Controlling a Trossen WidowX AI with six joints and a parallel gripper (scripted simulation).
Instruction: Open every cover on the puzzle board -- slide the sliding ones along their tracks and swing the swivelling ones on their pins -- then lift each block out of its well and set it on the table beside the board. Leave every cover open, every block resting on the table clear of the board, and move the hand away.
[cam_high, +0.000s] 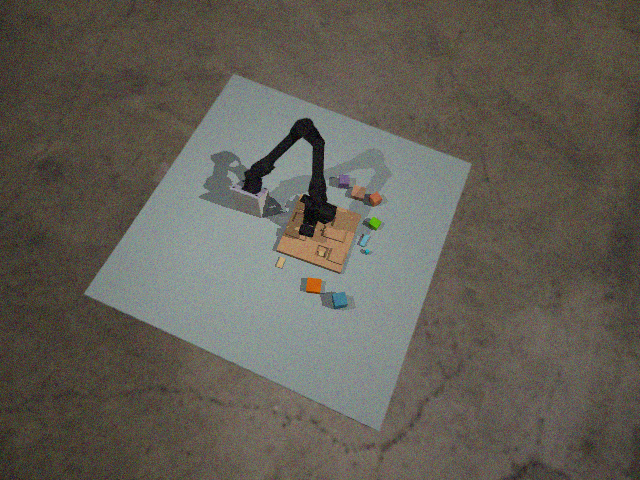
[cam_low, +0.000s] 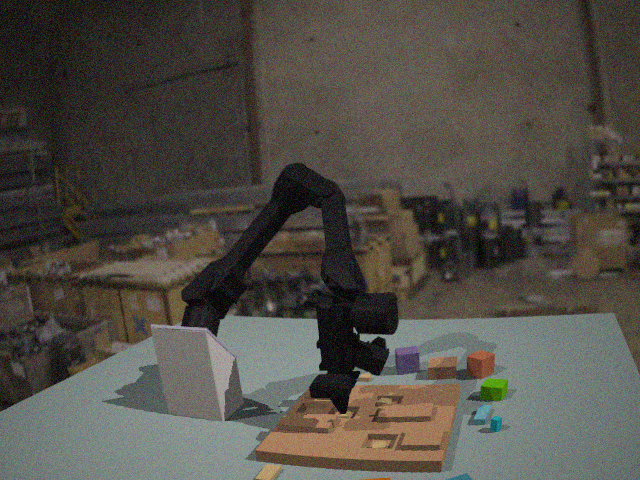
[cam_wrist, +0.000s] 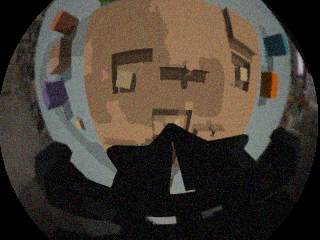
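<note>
Over the wooden puzzle board (cam_high: 348, 219) (cam_low: 351, 459) (cam_wrist: 145, 25), the gripper (cam_high: 306, 230) (cam_low: 343, 411) (cam_wrist: 170, 126) is clenched on nothing. At least 2 wells show pale blocks (cam_low: 378, 443) (cam_wrist: 124, 80) inside. Beyond 1 edge, on the table (cam_high: 206, 310) (cam_low: 67, 439), sit purple (cam_high: 343, 180) (cam_low: 407, 360) (cam_wrist: 55, 94) and green (cam_high: 374, 223) (cam_low: 494, 389) blocks.

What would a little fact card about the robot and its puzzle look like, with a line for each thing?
claw: shut, over the board, holding nothing
puzzle board: wooden, flat on the table
wells: some uncovered, with pale yellow blocks inside
purple cube: beside the board
green block: beside the board
orange cube: near the teal cube
</note>
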